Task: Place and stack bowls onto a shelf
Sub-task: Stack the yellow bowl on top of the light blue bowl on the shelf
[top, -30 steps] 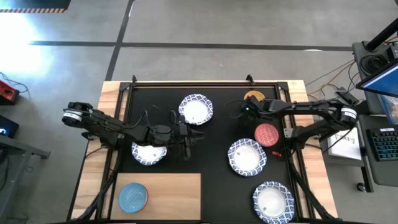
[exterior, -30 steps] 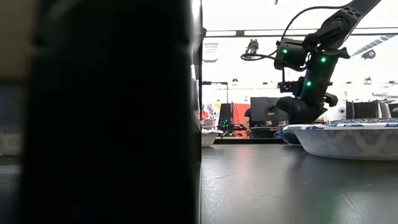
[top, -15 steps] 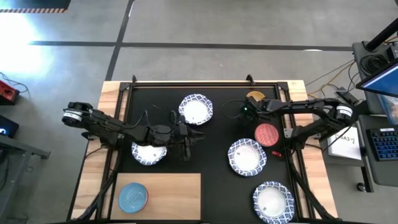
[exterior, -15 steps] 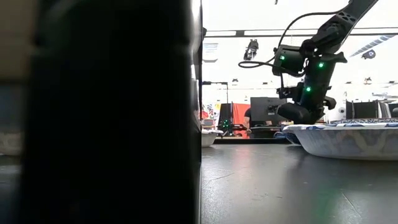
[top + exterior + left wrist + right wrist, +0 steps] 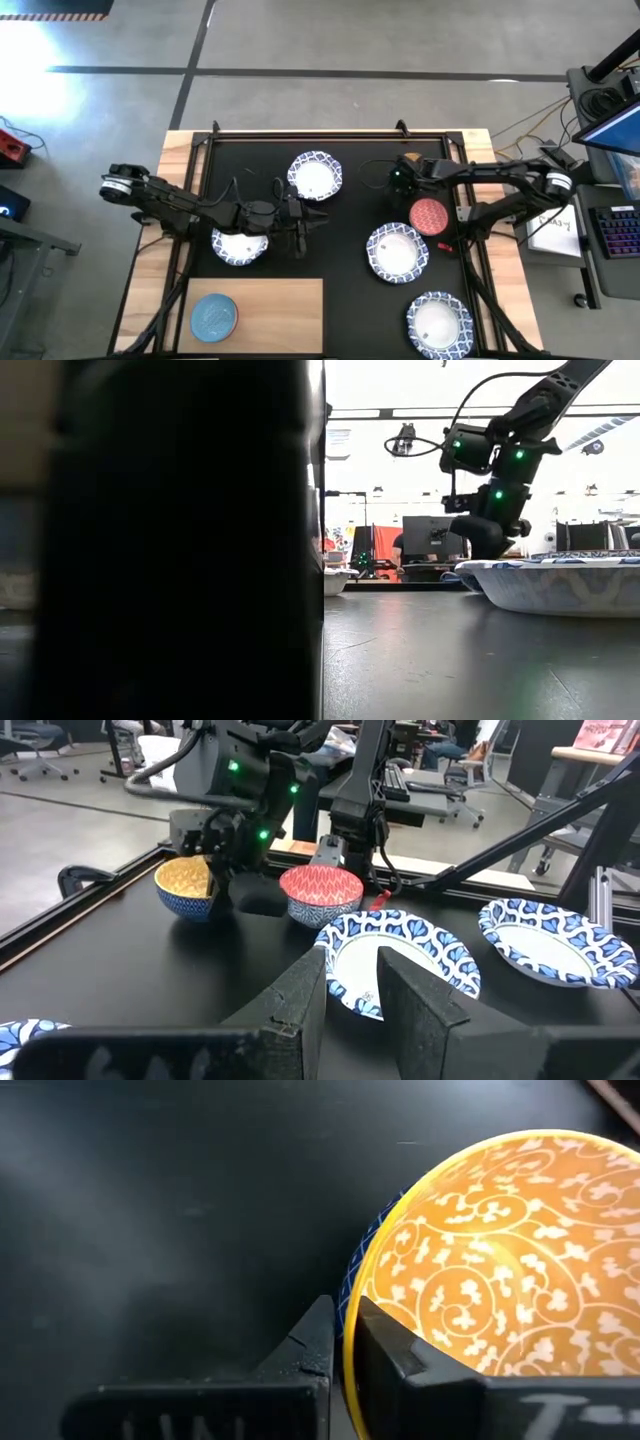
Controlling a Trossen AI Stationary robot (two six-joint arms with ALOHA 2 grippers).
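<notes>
A golden yellow bowl (image 5: 500,1260) with a blue outside is on the black mat (image 5: 350,290) at the far right, and my right gripper (image 5: 345,1315) is shut on it from above. Beside it sits a red-pink bowl (image 5: 428,215). Blue-rimmed white bowls lie at the far middle (image 5: 315,176), left (image 5: 238,247), right (image 5: 397,251) and near right (image 5: 438,322). A light blue bowl (image 5: 213,316) rests on the light-wood shelf (image 5: 275,305). My left gripper (image 5: 302,238) hovers open over the mat's middle, holding nothing. My right gripper pinches the yellow bowl's rim (image 5: 350,1355), one finger (image 5: 400,1360) inside the bowl and the other (image 5: 310,1345) outside against its blue wall. The fingers come slanting down from above. In the left wrist view the bowl (image 5: 183,882) is tipped up on one side.
The mat has a raised black frame (image 5: 330,132); wooden table strips lie to its left and right. A large dark shape (image 5: 170,540) blocks the low view's left half. Bare mat lies between the middle bowls and the shelf.
My right gripper has rolled and tipped a little at the wrist while staying over the yellow bowl, and its fingers have closed on the bowl's rim. The bowl is where it was.
</notes>
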